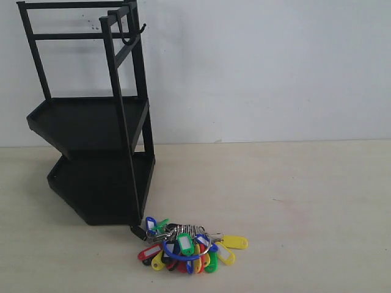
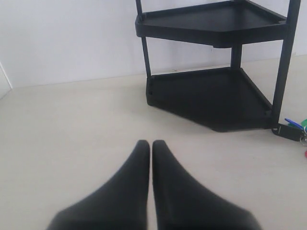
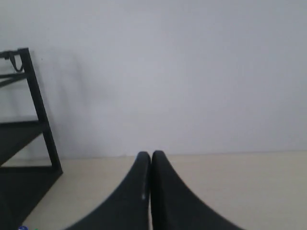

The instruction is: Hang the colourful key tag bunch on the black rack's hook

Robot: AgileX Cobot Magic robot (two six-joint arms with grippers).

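Start from the left fingers, pressed together and holding nothing, well above the table. See the right fingers closed and empty likewise. Find the colourful key tag bunch lying on the table right at the front foot of the black rack, not yet picked up. So begin with the pick-up: spread one pair, probably the right, and come down on the silver rings rather than the loose tags. Pinch firmly, leaving a ring free below. Lift well clear, carry up to the hook at the rack's top corner, and thread that ring over the upturned tip before letting go.
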